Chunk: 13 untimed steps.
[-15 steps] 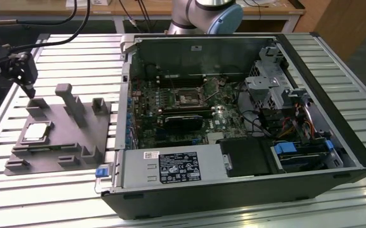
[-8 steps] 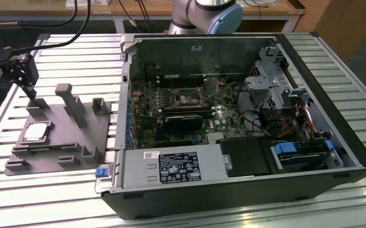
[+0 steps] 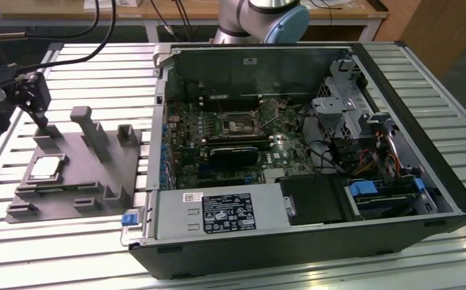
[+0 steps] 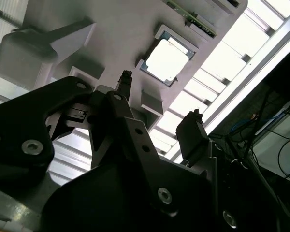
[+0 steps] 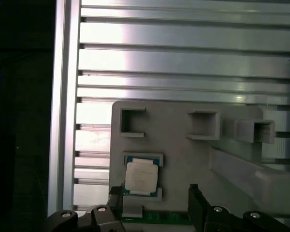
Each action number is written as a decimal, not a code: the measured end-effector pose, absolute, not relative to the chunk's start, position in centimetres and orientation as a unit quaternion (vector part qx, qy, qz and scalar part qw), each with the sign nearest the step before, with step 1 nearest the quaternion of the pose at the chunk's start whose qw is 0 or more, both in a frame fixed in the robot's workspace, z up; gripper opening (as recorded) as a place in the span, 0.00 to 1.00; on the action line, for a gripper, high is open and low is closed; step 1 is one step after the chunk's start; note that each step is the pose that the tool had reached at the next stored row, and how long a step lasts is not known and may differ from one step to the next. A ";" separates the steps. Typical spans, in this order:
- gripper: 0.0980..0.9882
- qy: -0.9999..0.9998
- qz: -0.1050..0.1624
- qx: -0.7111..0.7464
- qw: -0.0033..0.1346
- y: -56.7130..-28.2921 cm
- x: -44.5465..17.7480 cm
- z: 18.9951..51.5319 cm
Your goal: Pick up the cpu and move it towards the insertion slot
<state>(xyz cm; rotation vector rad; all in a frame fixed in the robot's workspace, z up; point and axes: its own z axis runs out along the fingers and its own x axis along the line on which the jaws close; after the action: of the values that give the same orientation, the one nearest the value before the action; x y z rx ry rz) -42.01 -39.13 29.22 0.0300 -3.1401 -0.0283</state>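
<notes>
The gripper [image 3: 38, 119], fingers spread and empty, hovers above the grey tray [image 3: 80, 202] at the exterior view's left, where the cpu [image 3: 46, 168] lies unpicked, well apart from the insertion slot [image 3: 239, 125] inside the open computer case [image 3: 313, 241].

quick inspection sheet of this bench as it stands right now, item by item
surface: slatted metal table, carrying the tray and the case
job's things: cpu lying flat in the grey tray; insertion slot on the board inside the open computer case
clutter: nothing seen
grippers: gripper open, empty, above the tray near the cpu
cables: black cables at the exterior view's left; coloured wires inside the case
surroundings: wooden desk behind the table
</notes>
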 end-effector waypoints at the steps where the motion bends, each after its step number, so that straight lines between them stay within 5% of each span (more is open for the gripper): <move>1: 0.62 -1.000 -0.009 0.010 0.001 -39.1 -42.0 29.1; 13: 0.62 -1.000 -0.009 0.010 0.001 -39.1 -42.0 28.3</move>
<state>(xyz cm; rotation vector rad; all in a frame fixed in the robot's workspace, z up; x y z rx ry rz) -42.05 -39.13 28.26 0.0300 -3.1402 -0.0268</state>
